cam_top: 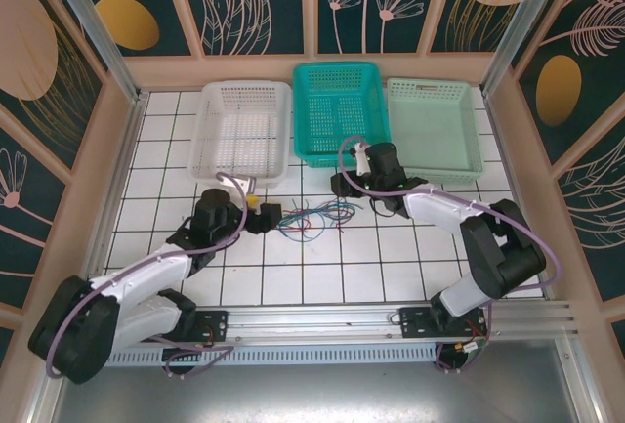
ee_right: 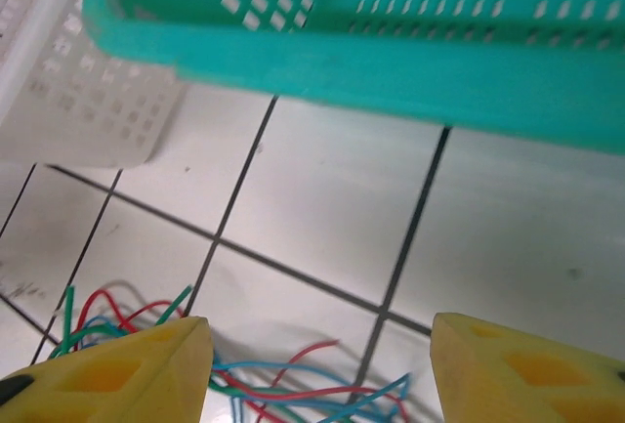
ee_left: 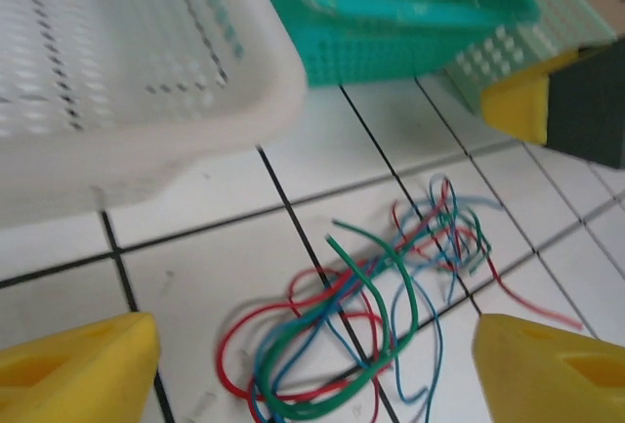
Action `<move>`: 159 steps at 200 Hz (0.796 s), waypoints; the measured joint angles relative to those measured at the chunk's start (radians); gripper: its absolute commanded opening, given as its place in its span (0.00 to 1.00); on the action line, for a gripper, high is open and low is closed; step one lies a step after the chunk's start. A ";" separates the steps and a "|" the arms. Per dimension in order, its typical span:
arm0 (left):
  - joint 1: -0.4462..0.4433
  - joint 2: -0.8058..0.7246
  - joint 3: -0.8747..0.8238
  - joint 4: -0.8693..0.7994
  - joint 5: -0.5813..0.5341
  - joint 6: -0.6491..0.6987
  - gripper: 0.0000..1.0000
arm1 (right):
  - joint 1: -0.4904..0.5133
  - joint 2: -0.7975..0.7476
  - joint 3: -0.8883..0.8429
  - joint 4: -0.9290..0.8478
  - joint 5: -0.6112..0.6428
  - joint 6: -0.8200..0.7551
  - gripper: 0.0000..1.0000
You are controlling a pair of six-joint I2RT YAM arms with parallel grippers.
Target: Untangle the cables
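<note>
The cables [cam_top: 314, 216] lie in a loose tangle of thin red, green and blue wires on the white tiles, between my two grippers. In the left wrist view the cables [ee_left: 391, 296] curl on the floor ahead of and between the yellow fingertips [ee_left: 83, 364]. My left gripper [ee_left: 312, 369] stands open and holds nothing; from above, the left gripper [cam_top: 268, 216] sits just left of the tangle. My right gripper [ee_right: 317, 369] is open too, held well above the cables [ee_right: 293, 384], which lie on the tiles below its jaws untouched. Seen from above, the right gripper [cam_top: 343, 188] is at the tangle's upper right.
Three baskets line the back: white basket [cam_top: 239, 177], teal basket [cam_top: 312, 159], pale green basket [cam_top: 459, 171]. The teal basket's wall [ee_right: 391, 71] is close ahead of the right gripper. The white basket's corner [ee_left: 195, 140] is near the left one. Purple arm cables loop over both wrists.
</note>
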 measured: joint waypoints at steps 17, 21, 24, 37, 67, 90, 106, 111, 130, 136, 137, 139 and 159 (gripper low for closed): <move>-0.028 0.051 0.005 0.009 0.031 0.004 0.78 | 0.005 0.001 0.000 -0.001 -0.013 0.011 0.61; -0.035 0.060 0.005 0.010 0.034 0.006 0.77 | 0.005 0.001 0.000 -0.001 -0.013 0.013 0.61; -0.041 0.065 0.005 0.010 0.037 0.008 0.77 | 0.005 0.002 0.000 -0.001 -0.014 0.013 0.61; -0.065 0.079 0.005 0.010 0.043 0.020 0.78 | 0.005 0.004 0.000 -0.011 -0.017 0.012 0.61; -0.120 0.096 0.027 -0.002 0.027 0.058 0.77 | 0.032 0.020 0.000 -0.080 0.021 -0.008 0.60; -0.142 0.124 0.048 -0.006 0.006 0.082 0.74 | 0.042 0.022 0.000 -0.136 0.050 -0.025 0.59; -0.156 0.162 0.060 -0.010 -0.019 0.093 0.70 | 0.042 0.022 -0.007 -0.154 0.072 -0.025 0.58; -0.161 0.176 0.064 -0.013 -0.027 0.097 0.69 | 0.042 0.022 -0.013 -0.156 0.079 -0.024 0.58; -0.174 0.225 0.082 -0.025 -0.052 0.106 0.65 | 0.042 0.023 -0.037 -0.159 0.090 -0.014 0.56; -0.177 0.238 0.087 -0.031 -0.060 0.108 0.65 | 0.042 0.024 -0.042 -0.161 0.097 -0.010 0.55; -0.177 0.240 0.089 -0.032 -0.061 0.107 0.65 | 0.042 0.024 -0.042 -0.161 0.098 -0.010 0.55; -0.179 0.245 0.091 -0.033 -0.064 0.107 0.64 | 0.042 0.024 -0.043 -0.161 0.101 -0.009 0.55; -0.181 0.272 0.107 -0.039 -0.088 0.108 0.61 | 0.043 0.036 -0.045 -0.165 0.127 -0.002 0.52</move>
